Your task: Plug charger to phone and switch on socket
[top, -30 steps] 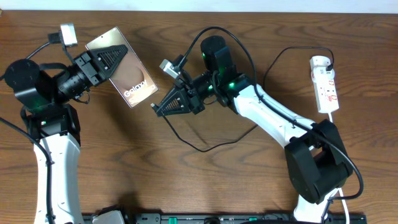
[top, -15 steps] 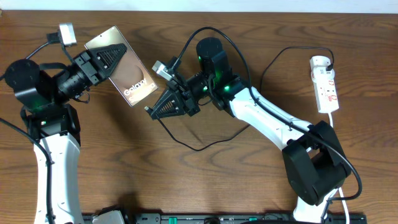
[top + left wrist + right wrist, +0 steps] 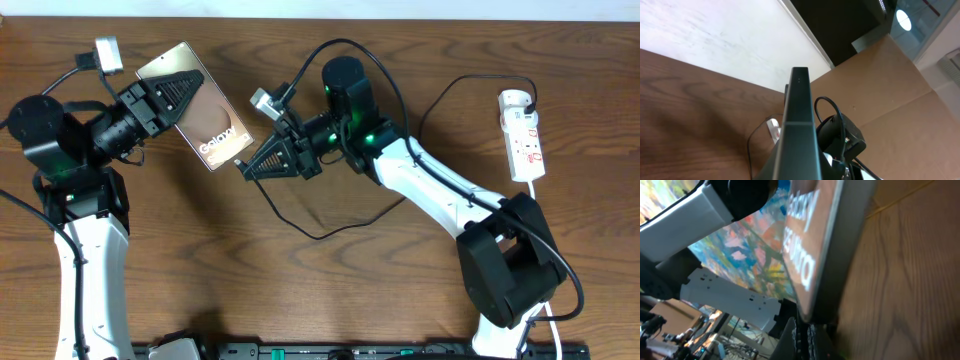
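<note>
We clamp the phone [image 3: 225, 130] in our left gripper [image 3: 195, 90], long axis slanting down-right. Its bottom end sits just left of our right gripper [image 3: 246, 168], which pinches the charger [image 3: 320, 238].

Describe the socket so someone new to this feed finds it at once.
Start at the right edge of the wooden table, beyond the right arm's black base. The socket lies there, a white elongated strip. Unlike the white arm link nearby, it carries red marks and has a rounded far end.
</note>
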{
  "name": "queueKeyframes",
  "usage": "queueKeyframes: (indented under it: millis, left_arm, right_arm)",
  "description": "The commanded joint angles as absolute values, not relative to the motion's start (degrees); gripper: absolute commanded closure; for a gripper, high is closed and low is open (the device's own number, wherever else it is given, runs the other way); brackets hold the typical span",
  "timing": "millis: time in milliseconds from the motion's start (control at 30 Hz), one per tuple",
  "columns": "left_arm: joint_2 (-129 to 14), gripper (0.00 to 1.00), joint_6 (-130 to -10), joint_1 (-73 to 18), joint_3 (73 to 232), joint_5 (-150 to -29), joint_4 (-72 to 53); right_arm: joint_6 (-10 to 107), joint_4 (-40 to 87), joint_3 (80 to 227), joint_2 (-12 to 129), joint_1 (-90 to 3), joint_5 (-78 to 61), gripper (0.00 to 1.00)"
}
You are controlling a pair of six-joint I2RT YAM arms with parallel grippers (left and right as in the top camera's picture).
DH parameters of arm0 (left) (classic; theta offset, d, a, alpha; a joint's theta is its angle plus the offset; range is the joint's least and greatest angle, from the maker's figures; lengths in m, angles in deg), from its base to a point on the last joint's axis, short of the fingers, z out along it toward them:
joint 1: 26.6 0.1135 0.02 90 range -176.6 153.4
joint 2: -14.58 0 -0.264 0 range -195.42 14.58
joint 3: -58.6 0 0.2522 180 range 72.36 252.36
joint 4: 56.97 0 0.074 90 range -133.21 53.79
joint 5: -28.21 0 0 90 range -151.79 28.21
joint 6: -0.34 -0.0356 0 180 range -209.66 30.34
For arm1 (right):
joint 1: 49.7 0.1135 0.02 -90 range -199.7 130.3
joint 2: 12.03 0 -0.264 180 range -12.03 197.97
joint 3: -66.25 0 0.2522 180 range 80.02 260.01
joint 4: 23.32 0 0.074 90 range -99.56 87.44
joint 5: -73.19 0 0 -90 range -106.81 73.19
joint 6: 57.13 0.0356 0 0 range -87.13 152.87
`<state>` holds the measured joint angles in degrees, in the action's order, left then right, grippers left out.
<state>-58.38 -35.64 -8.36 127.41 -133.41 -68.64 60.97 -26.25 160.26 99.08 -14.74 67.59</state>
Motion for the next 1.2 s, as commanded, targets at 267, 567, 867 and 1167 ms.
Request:
queueKeyframes:
  millis: [267,567,867,1167]
  left_arm:
    - [-58.1,0.93,-35.4,-8.6,127.3,-133.1,-69.2]
    - [-58.1,0.93,-36.1,-8.6,127.0,-132.6,-69.2]
    - [-58.2,0.93,-36.5,-8.6,126.9,-132.2,-69.1]
    - [-58.2,0.93,-36.8,-8.6,126.8,-130.7,-69.0]
  right_arm:
    - [61.8,-26.6,161.0,97.7,-15.5,66.3,0.99]
    - [61.8,-26.9,161.0,97.7,-15.5,66.8,0.99]
    - [61.8,-27.0,161.0,97.7,-15.5,66.9,0.99]
    - [61.8,-27.0,161.0,97.7,-15.5,66.9,0.99]
